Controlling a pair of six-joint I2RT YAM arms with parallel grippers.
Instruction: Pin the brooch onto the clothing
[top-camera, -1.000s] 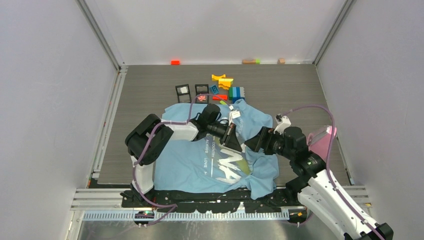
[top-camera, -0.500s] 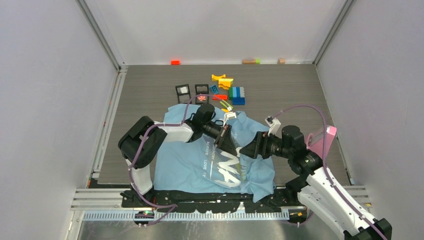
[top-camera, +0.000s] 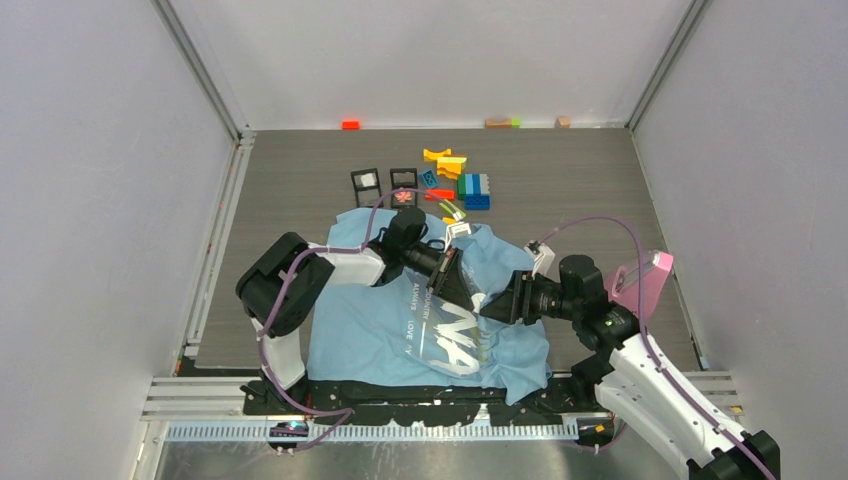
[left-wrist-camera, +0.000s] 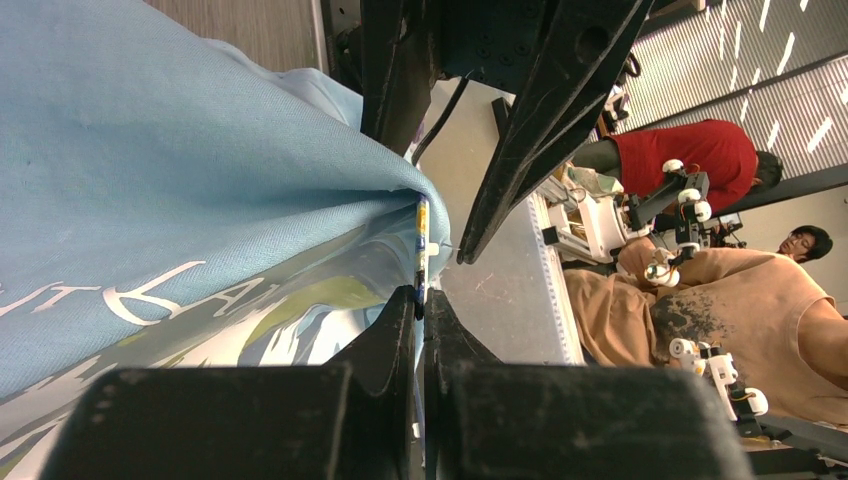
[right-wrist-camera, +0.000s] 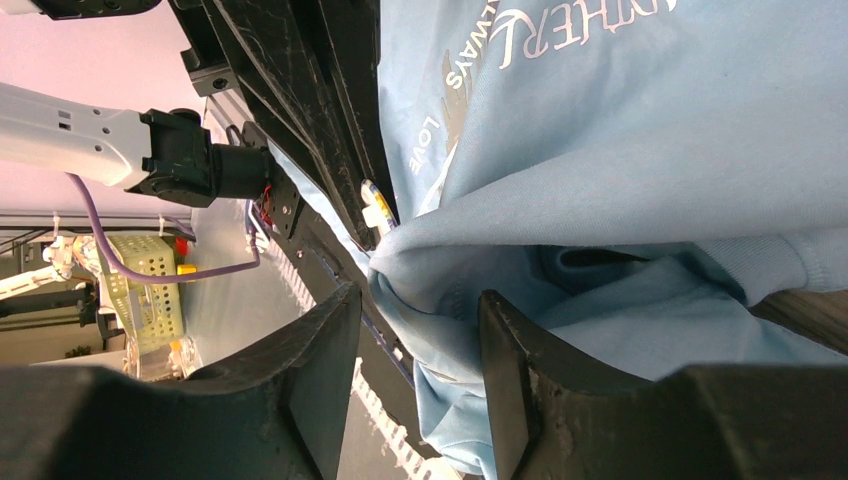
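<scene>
The left gripper (left-wrist-camera: 421, 297) pinches a thin yellow-blue piece (left-wrist-camera: 421, 235) at a fold of the clothing (left-wrist-camera: 150, 160) (jaws nearly closed). The right gripper (right-wrist-camera: 418, 297) gapes wide astride that fold. The brooch (top-camera: 403, 197) is the thin piece in the left gripper.

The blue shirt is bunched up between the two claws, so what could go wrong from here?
1. The left gripper pinches the brooch edge-on by a thin rim; pushing against the T-shirt could twist it loose.
2. The right gripper stands open around a loose fold, so the cloth may slide away rather than be pierced.
3. The two grippers sit close together and could collide.
</scene>
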